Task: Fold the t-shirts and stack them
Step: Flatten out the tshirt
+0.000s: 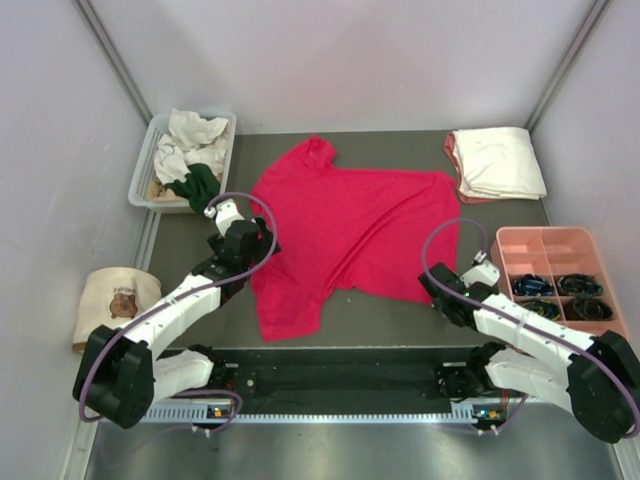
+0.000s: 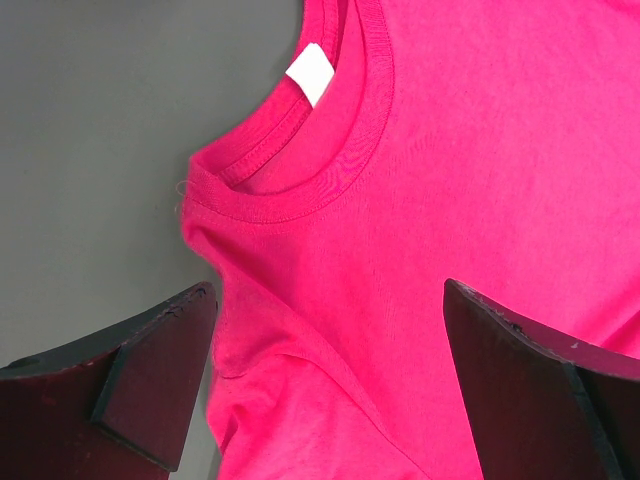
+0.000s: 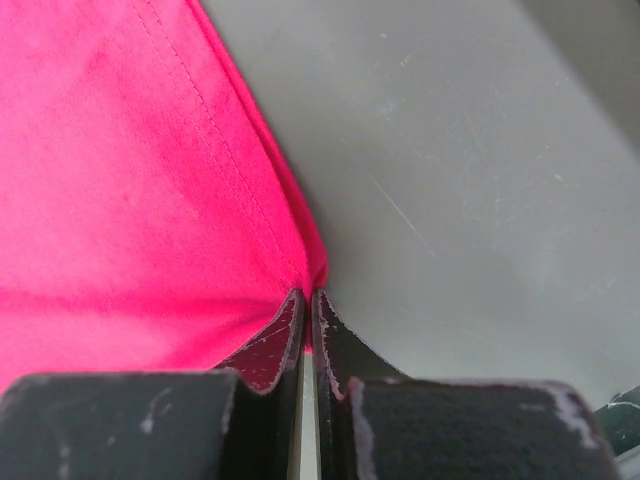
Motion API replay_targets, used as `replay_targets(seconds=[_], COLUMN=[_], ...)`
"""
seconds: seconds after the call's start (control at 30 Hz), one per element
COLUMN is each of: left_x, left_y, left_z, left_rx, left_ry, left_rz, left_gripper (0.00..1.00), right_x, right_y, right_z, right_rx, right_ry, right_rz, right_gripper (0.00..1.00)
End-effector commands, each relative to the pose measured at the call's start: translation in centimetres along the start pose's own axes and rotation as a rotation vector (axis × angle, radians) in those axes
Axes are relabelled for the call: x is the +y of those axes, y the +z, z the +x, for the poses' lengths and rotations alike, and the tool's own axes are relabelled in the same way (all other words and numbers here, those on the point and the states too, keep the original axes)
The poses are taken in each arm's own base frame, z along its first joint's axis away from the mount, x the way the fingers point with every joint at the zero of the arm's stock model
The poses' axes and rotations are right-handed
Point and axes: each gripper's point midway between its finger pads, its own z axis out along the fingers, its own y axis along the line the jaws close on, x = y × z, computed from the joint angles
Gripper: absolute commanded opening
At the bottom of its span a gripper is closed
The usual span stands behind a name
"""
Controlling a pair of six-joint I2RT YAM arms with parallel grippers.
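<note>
We pinch the red t-shirt [image 1: 350, 230] by a hem corner on the right, while our left fingers stand spread over its shoulder.

Our right gripper [image 3: 307, 297] has its fingers pressed together on the hem corner. Our left gripper [image 2: 328, 292] is wide open above the cloth just below the collar [image 2: 300, 185] (the white neck label [image 2: 309, 75] shows inside). The shirt lies spread on the table [image 1: 400, 318]. At the far right a folded cream t-shirt [image 1: 500, 160] rests on a salmon-pink one. At the far left a white bin [image 1: 143, 170] holds crumpled shirts.
</note>
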Motion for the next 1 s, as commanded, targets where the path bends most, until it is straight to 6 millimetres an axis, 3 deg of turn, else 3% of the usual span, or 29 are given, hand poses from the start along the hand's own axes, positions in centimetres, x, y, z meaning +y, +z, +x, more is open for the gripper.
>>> replay_targets(seconds=[0.0, 0.27, 0.63, 0.97], left_x=[-1.0, -1.3, -1.6, -1.2], left_y=[-0.2, 0.0, 0.4, 0.7], left_z=[-2.0, -2.2, -1.8, -1.0], left_rx=[-0.059, -0.058, -0.048, -0.032], left_ry=[-0.019, -0.017, -0.028, -0.026], left_rz=[0.025, 0.031, 0.043, 0.039], left_gripper=[0.99, 0.99, 0.99, 0.99], right_x=[-0.9, -2.5, -5.4, -7.1], right_y=[-0.2, -1.8, -2.0, -2.9], right_z=[0.3, -0.3, 0.7, -1.2], right_rx=[0.022, 0.023, 0.054, -0.027], right_ry=[0.053, 0.11, 0.094, 0.117], right_rz=[0.021, 0.036, 0.151, 0.208], right_gripper=[0.0, 0.0, 0.0, 0.0])
